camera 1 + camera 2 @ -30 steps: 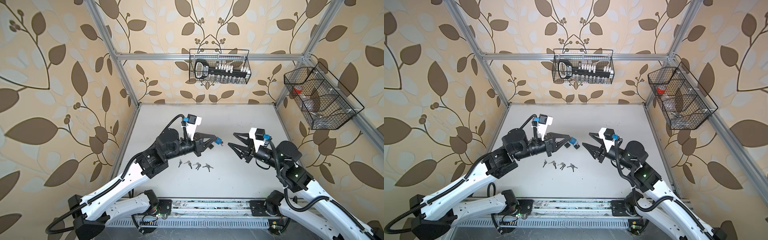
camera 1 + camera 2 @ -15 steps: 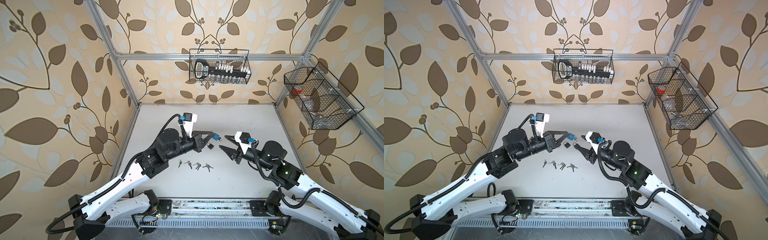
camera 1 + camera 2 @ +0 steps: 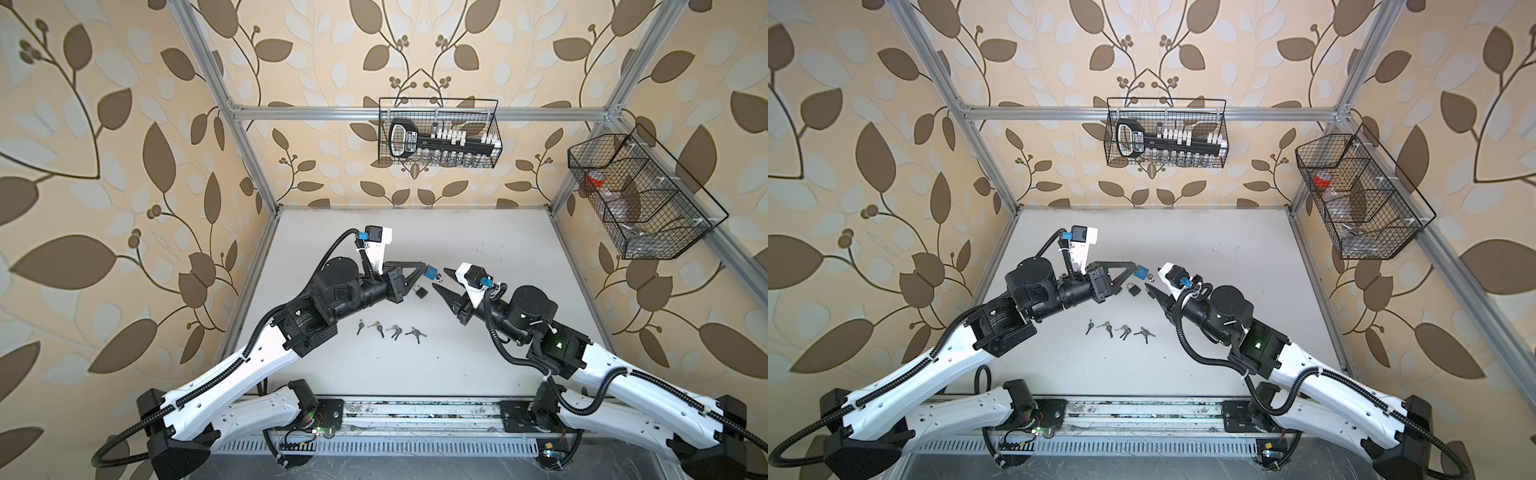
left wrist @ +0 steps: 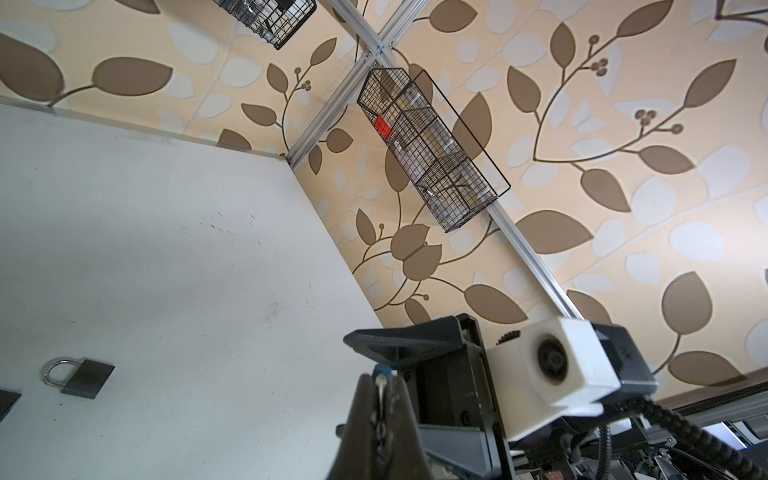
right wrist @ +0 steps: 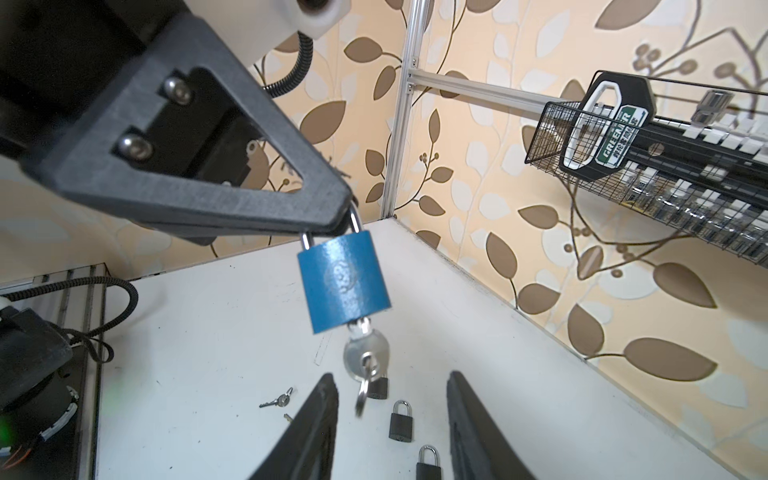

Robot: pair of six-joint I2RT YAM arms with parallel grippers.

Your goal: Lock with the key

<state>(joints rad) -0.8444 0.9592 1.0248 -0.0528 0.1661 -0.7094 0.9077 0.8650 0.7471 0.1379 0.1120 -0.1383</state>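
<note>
Dangling the blue padlock [image 5: 344, 286] by its shackle from the left gripper [image 5: 344, 215], fingers pinched tight on the loop, up over the middle of the table [image 3: 498, 249]. Key [image 5: 366, 357] seated in the lock's underside, ring hanging. Right gripper [image 5: 390, 376] spread apart just short of the key, touching nothing. Beneath, one dark padlock [image 3: 420, 292]; loose keys [image 3: 388, 330] in a row close by. Key in lock plain from the right wrist only, plus further padlocks [image 5: 401, 419]; in both top views, a mere speck.

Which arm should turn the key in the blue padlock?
Right. The left claw is shut on the shackle of the blue padlock, holding it up; the right claw is open, its tips at either side of the key.
</note>
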